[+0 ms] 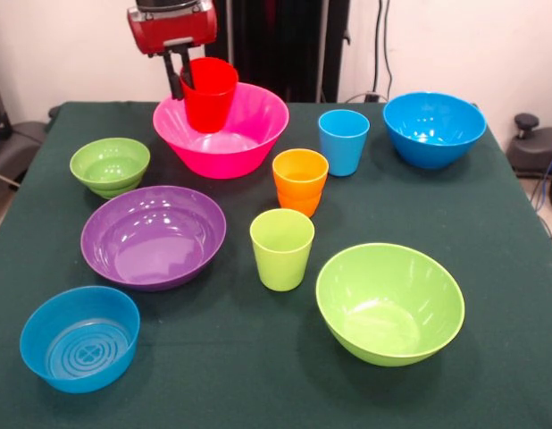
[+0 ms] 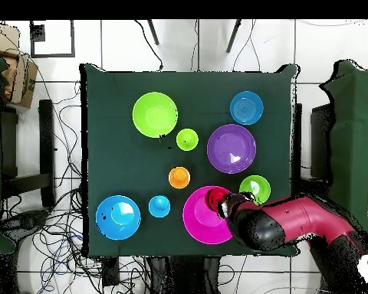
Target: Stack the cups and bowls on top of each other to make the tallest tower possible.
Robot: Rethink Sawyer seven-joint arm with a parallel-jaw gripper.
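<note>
Dark green cloth covers the table (image 1: 258,375), with a white wall and hanging cables behind it. The front view shows the gripper (image 1: 179,79) best: its 2 black fingers (image 1: 173,80) pinch the rim of the red cup (image 1: 209,94), one inside and one outside. From overhead, the arm (image 2: 294,222) hides a small part of that cup and the fingers.

The red cup hangs upright, its bottom low inside the large pink bowl (image 1: 249,143); I cannot tell if it touches the bowl.

From the table's middle in the front view, the orange cup (image 1: 300,181) sits near the centre. The light blue cup (image 1: 343,141) is at 1 o'clock, the large blue bowl (image 1: 434,130) at 2, the large lime green bowl (image 1: 389,304) at 5, the lime green cup (image 1: 281,249) at 6, the small blue bowl (image 1: 79,339) at 7, the purple bowl (image 1: 154,237) at 8, the small lime green bowl (image 1: 110,166) at 10. All of these are empty.
</note>
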